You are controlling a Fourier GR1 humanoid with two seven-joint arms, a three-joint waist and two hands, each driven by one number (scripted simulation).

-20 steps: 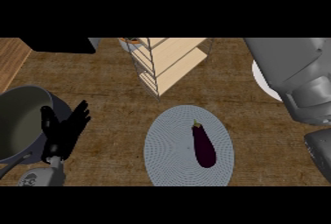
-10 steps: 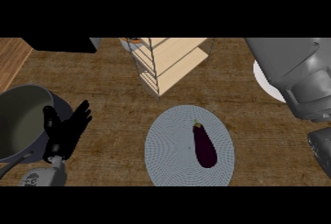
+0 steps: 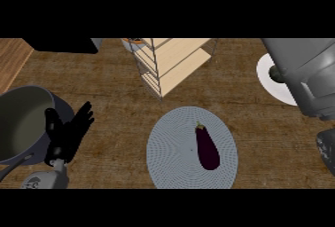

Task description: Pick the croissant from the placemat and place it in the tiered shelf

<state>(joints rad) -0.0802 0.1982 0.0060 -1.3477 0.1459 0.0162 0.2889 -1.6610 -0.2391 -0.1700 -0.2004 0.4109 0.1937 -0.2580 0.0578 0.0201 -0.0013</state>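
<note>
tiered shelf (image 3: 171,62) at top, cut off by the frame edge. grey placemat (image 3: 192,148) below it holds an aubergine (image 3: 207,147), no croissant visible. left hand (image 3: 67,131) rests open, empty, by the pot (image 3: 23,122). right forearm (image 3: 307,71) fills the right side; its hand's out of view, can't tell.

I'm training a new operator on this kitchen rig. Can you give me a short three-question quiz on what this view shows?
1. True or false: a croissant lies on the round grey woven placemat.
2. Which stands beyond the placemat? A) the wire-framed tiered shelf with pale wooden boards B) a toaster C) a kettle
3. What sits right beside the black left hand, at the view's left edge?

Key: 1. False, a dark purple aubergine lies there. 2. A. 3. A large grey metal pot.
</note>
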